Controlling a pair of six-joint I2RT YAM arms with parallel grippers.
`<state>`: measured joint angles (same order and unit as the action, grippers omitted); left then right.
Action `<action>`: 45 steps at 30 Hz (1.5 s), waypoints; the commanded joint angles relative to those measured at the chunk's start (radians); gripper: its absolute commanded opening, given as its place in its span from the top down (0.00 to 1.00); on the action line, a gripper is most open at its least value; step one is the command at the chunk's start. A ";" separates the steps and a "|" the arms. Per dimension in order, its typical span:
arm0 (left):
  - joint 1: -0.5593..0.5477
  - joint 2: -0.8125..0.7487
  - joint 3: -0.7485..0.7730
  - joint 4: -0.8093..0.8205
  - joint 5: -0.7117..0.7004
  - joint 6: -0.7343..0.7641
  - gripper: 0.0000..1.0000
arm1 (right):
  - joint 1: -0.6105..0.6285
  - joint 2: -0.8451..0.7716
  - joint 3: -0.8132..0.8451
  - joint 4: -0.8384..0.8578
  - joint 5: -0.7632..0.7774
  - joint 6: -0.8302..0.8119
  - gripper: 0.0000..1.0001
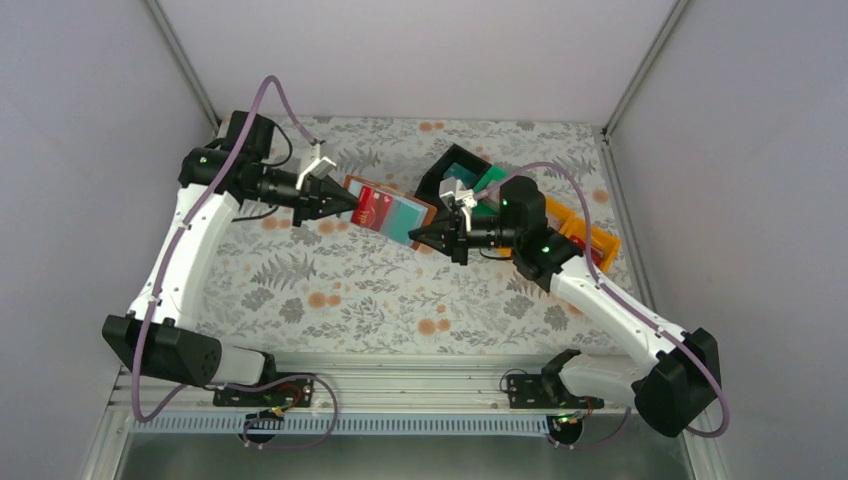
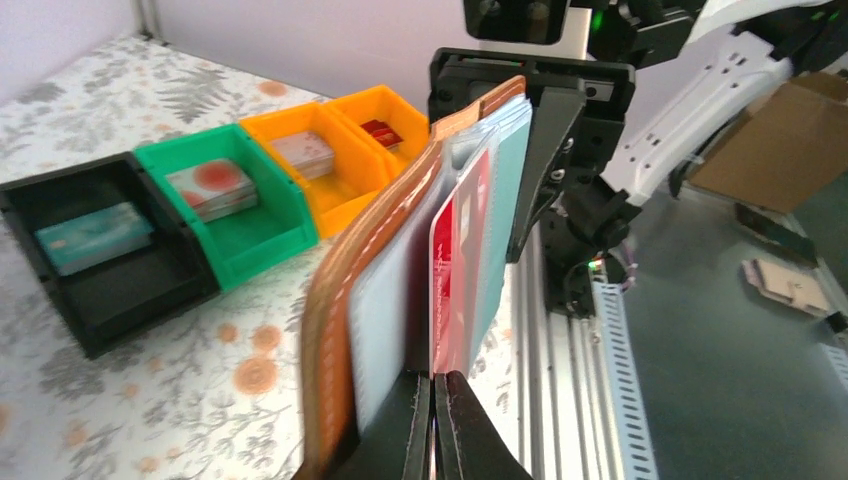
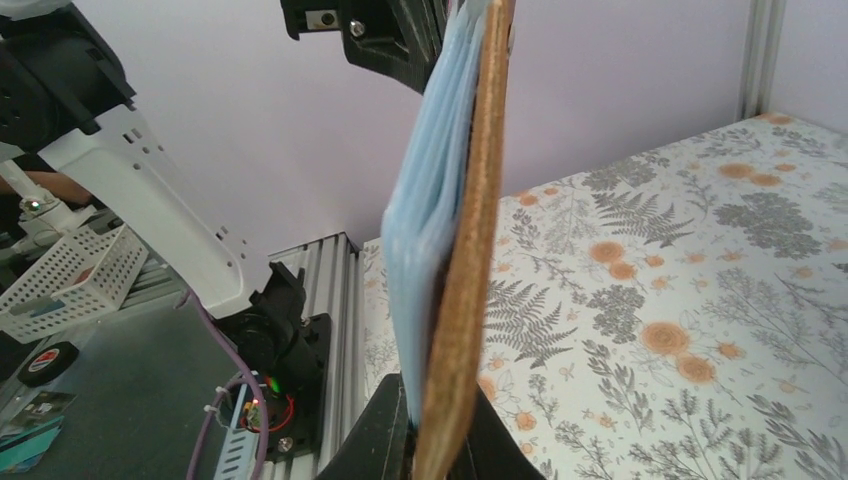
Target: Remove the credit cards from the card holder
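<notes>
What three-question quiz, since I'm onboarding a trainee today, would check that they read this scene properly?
1. True or false: the card holder lies flat on the table.
2. Which card does the left gripper pinch? A teal, B red, C none.
3. How many plastic bins show in the left wrist view?

Key:
1. False. It hangs open in the air, and the right gripper clamps its other edge.
2. B, the red card.
3. Four.

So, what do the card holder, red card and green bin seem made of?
The card holder looks like brown leather or imitation: grainy, stitched edge, pale blue lining. The red card looks like thin glossy plastic. The green bin seems moulded plastic, with smooth, shiny walls.
</notes>
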<state>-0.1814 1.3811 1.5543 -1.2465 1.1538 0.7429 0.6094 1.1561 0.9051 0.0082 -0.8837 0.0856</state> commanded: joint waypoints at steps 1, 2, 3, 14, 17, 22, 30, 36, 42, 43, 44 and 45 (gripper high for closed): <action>0.032 0.000 0.057 -0.010 -0.051 0.056 0.98 | -0.032 -0.006 0.018 -0.019 -0.020 -0.035 0.96; 0.033 0.003 0.066 -0.017 -0.053 0.062 0.98 | -0.035 -0.006 0.016 -0.020 -0.026 -0.035 0.96; 0.035 0.005 0.074 -0.019 -0.055 0.061 0.98 | -0.038 -0.006 0.015 -0.023 -0.032 -0.037 0.96; 0.072 0.005 0.077 -0.014 -0.098 0.046 0.98 | -0.093 0.022 0.006 -0.089 -0.008 -0.006 0.96; 0.078 -0.005 0.005 0.032 -0.094 0.013 0.98 | -0.127 0.070 -0.023 -0.072 -0.054 0.046 0.96; 0.077 0.036 -0.182 0.113 -0.030 -0.008 0.98 | -0.130 0.148 -0.049 -0.034 -0.070 0.104 0.96; 0.095 0.064 -0.219 0.265 -0.052 -0.173 0.98 | -0.145 0.357 -0.072 -0.091 -0.108 0.178 0.96; 0.132 0.070 -0.206 0.308 -0.063 -0.256 0.98 | -0.116 0.490 -0.081 -0.014 -0.149 0.249 0.96; 0.135 0.053 -0.171 0.344 -0.068 -0.328 0.98 | -0.122 0.584 -0.056 -0.073 -0.061 0.238 0.80; 0.135 0.051 -0.160 0.339 -0.064 -0.328 0.98 | -0.129 0.580 -0.055 -0.092 -0.031 0.236 0.69; 0.135 0.049 -0.151 0.331 -0.061 -0.324 0.98 | -0.135 0.569 -0.049 -0.116 0.015 0.234 0.59; 0.135 0.046 -0.142 0.324 -0.057 -0.321 0.98 | -0.139 0.545 -0.038 -0.151 0.065 0.230 0.52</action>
<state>-0.0475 1.4582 1.3575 -0.9375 1.0721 0.4492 0.4843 1.7348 0.8238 -0.0650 -0.9455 0.3298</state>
